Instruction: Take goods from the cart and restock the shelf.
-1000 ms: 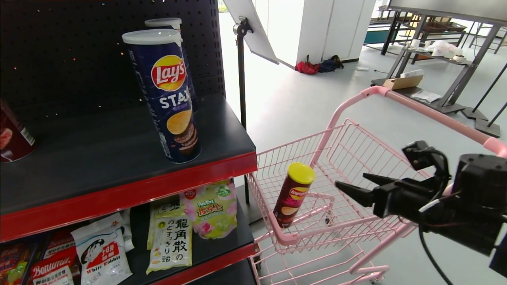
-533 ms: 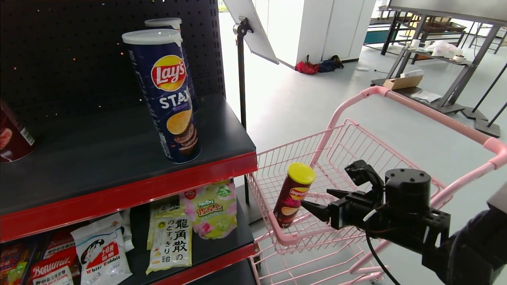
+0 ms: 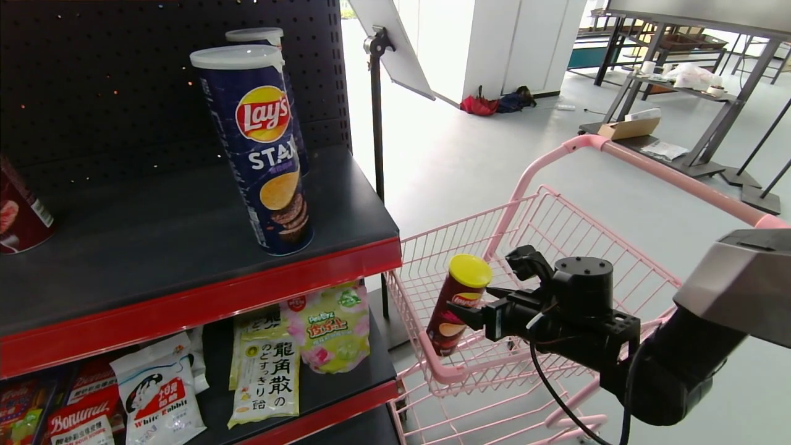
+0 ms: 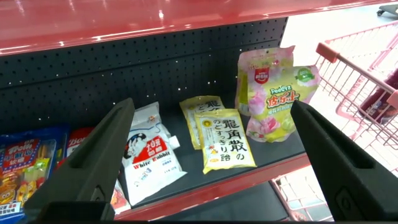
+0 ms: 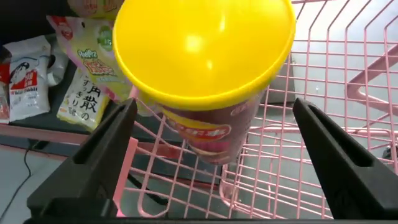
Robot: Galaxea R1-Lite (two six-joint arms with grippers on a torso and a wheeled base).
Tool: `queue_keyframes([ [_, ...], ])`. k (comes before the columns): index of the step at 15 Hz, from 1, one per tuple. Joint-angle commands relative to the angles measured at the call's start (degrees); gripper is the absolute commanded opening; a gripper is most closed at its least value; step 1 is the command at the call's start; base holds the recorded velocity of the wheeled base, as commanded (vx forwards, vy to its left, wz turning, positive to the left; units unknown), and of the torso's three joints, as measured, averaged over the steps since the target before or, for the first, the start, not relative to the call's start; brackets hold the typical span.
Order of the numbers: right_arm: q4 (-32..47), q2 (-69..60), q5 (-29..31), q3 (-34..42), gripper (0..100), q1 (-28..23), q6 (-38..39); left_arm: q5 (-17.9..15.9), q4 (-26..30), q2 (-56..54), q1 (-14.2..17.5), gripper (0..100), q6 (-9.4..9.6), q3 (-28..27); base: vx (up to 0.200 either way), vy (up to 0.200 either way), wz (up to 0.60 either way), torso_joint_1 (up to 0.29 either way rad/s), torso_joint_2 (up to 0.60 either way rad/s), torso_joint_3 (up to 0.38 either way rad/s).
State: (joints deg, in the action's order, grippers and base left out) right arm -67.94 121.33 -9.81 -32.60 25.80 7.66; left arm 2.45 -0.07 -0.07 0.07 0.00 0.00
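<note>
head view: the right gripper hangs over the pink cart, jaws spread, the yellow-lidded can leaning at their tips

right wrist view: the can stands between the released jaws, neither visibly pressing it

left wrist view: the left gripper is released too, snack packets lying on the shelf beyond its jaws

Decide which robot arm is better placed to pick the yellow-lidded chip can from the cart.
Right. Its open tool flanks the chip can in the pink cart; the left tool faces snack bags on the lower shelf.
</note>
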Motion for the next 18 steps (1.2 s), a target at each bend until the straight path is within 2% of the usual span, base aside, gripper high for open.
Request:
queue_keyframes([
  [1,0.0,3.1,0.8,-2.9,100,0.0,0.0,0.0,0.0,0.1,0.0,100,0.00,0.0,0.000,0.000,0.00,0.000,0.00,0.000],
  [9,-0.1,8.1,3.4,-8.5,100,1.5,0.5,0.0,-0.1,0.1,0.0,100,0.00,0.0,0.000,0.000,0.00,0.000,0.00,0.000],
  [10,-0.1,8.7,4.5,-9.6,0,1.7,1.7,0.0,-0.1,0.1,0.0,100,0.00,0.0,0.000,0.000,0.00,0.000,0.00,0.000],
  [15,0.0,9.6,5.8,-11.9,0,2.8,2.7,0.0,0.0,0.1,0.0,100,0.00,0.0,0.000,0.000,0.00,0.000,0.00,0.000],
  [18,1.8,2.6,9.2,-11.5,0,2.5,0.9,0.0,-0.1,0.1,0.0,100,0.00,0.0,0.000,0.000,0.00,0.000,0.00,0.000],
])
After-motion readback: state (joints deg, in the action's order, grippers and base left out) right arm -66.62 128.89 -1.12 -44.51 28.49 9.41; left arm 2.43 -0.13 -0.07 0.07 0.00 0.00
